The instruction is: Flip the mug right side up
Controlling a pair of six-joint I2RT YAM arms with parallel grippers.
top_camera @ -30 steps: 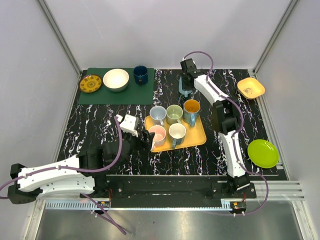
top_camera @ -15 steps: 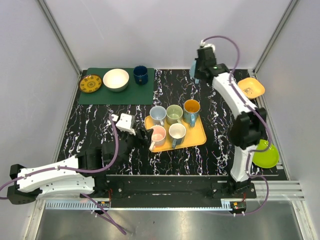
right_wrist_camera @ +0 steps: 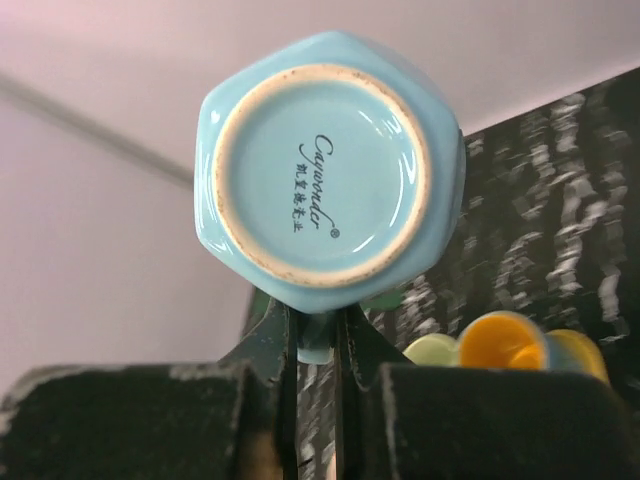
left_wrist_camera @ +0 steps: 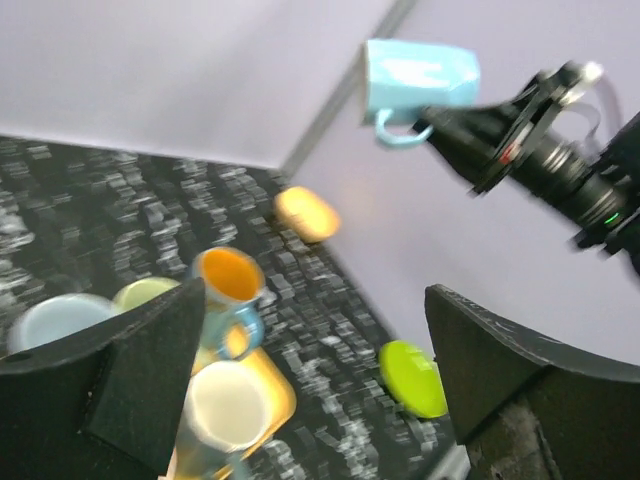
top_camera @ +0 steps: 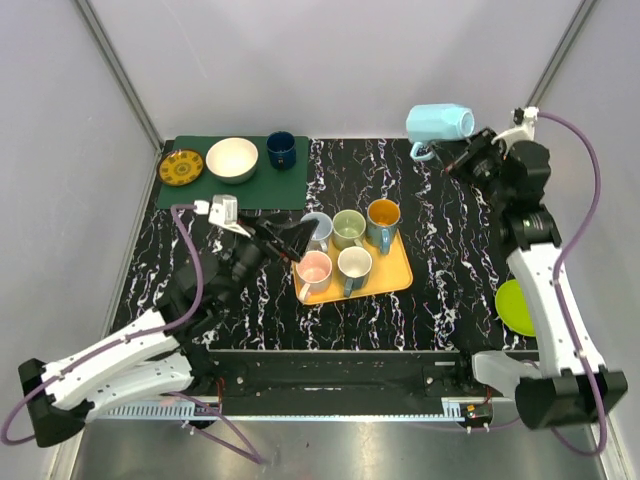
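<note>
Mug: a pale blue mug (top_camera: 440, 123) hung in the air above the far right part of the table, lying on its side. Its mouth faced left, its handle pointed down, and its base faced the right wrist camera.
Right gripper: the right gripper (top_camera: 449, 157) had its two fingers (right_wrist_camera: 283, 335) pinched together on the mug's handle, carrying the mug clear of everything else.
Left gripper: the left gripper (top_camera: 290, 240) hovered just beside the far left corner of the tray, its fingers spread wide apart with nothing between them.
Table: a black tabletop with white marbling (top_camera: 440, 250) lay bare under the raised mug.
Tray: an orange tray (top_camera: 395, 272) sat mid-table, to the left of the raised mug and nearer the arms.
Mugs on the tray: five stood upright, a grey-blue mug (top_camera: 316, 228), a green mug (top_camera: 349, 227) and an orange mug (top_camera: 384, 215) in the far row, a pink mug (top_camera: 314, 267) and a white mug (top_camera: 354, 263) in the near row.
Far left: a green mat (top_camera: 200, 190) carried a yellow plate (top_camera: 182, 167), a white bowl (top_camera: 232, 158) and a dark blue cup (top_camera: 281, 149).
Right edge: a lime plate (top_camera: 512, 308) was partly covered by the right arm.
Blurred: a yellow dish (left_wrist_camera: 307, 213) showed only in the left wrist view, on the table's far right.
</note>
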